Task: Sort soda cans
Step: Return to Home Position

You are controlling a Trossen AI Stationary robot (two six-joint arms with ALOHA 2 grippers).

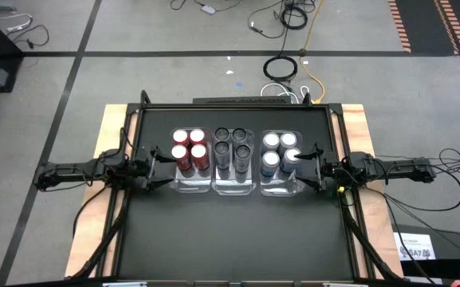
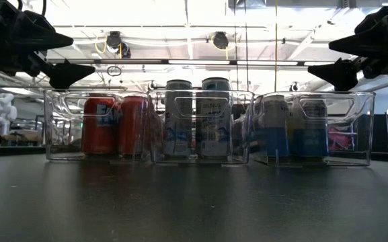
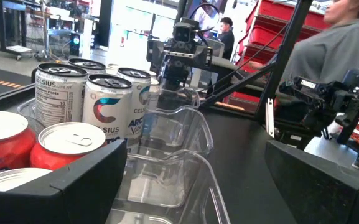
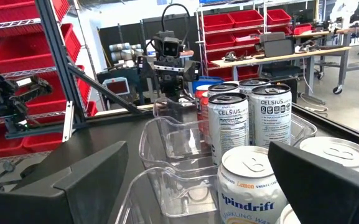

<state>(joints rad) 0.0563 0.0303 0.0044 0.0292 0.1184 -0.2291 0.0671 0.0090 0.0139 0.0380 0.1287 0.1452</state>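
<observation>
Three clear plastic bins stand side by side at the table's middle. The left bin (image 1: 174,182) holds upright red soda cans (image 1: 190,146), the middle bin (image 1: 235,188) white cans (image 1: 231,143), and the right bin (image 1: 280,189) silver-blue cans (image 1: 280,150). The cans stand on their bases, tops up. My left gripper (image 1: 163,169) is open and empty just left of the red bin, above rim height (image 2: 59,57). My right gripper (image 1: 310,169) is open and empty just right of the silver-blue bin (image 2: 338,57). Each wrist view looks along the bins' near ends (image 3: 185,149) (image 4: 173,143) toward the other arm.
The black table top (image 1: 230,239) lies bare in front of the bins, between wooden side strips (image 1: 106,135). A person in grey (image 3: 338,43) stands beyond the table's front right corner. Cables lie on the floor behind the table (image 1: 281,68).
</observation>
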